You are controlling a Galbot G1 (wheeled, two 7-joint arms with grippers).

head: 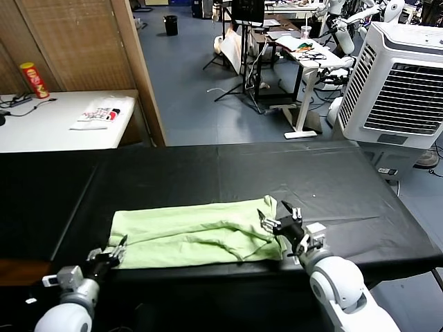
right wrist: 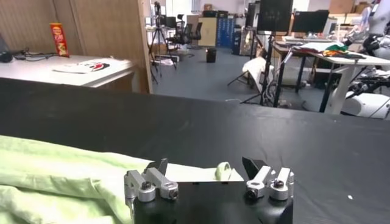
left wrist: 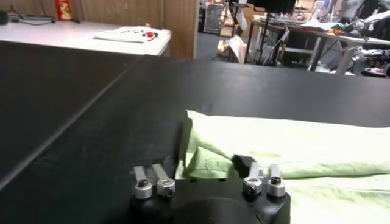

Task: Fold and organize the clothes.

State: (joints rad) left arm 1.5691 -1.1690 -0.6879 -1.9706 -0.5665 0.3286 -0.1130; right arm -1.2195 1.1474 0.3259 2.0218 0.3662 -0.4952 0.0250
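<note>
Bench: a long bench [head: 228,173] under black cloth fills the foreground; the cover shows faint creases and a seam line running across it.
Shirt: the pale green shirt [head: 194,234] lies folded into a long band near the front edge of the bench, stretched sideways between the two arms.
Left tool: the left tool [head: 116,250] sits at the shirt's left end, low over the front corner of the cloth; its fingers stand partly apart and whether they pinch the cloth cannot be told.
Right tool: the right tool [head: 282,220] rests at the shirt's right end with its fingers spread wide, released, the cloth's edge lying between and under them.
Side table: a white table [head: 55,124] stands beyond the bench on the left, carrying a red can [head: 33,79] and a white printed packet [head: 97,116].
Room: a wooden partition [head: 83,45] rises behind that table; a blue-grey floor [head: 187,83] runs back to desks, tripods and a black bin [head: 170,25].
Right side: a large white air cooler [head: 401,90] stands just past the bench's far right corner.
</note>
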